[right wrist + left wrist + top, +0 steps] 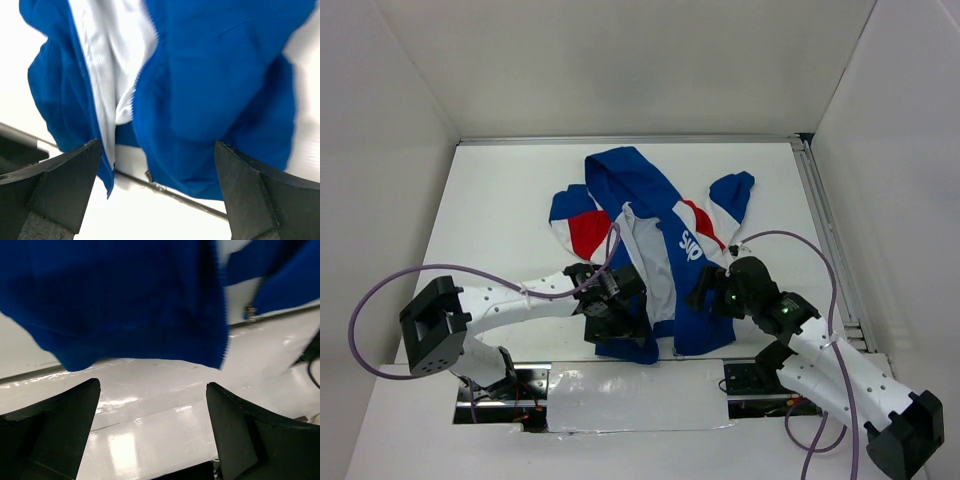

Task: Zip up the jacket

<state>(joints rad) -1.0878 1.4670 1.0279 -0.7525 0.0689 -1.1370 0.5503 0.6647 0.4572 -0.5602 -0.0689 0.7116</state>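
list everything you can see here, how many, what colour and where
jacket: one, royal blue with red and white panels, front open, mid-table
table: one, white, under the jacket
metal rail: one, silver, table's right edge
shiny sheet: one, silvery, near edge between the arm bases
cables: two, purple, one looping off each arm
arms: two, white and black, reaching in from the near edge
left gripper: one, black, open, at the jacket's near hem
right gripper: one, black, open, at the hem's open front
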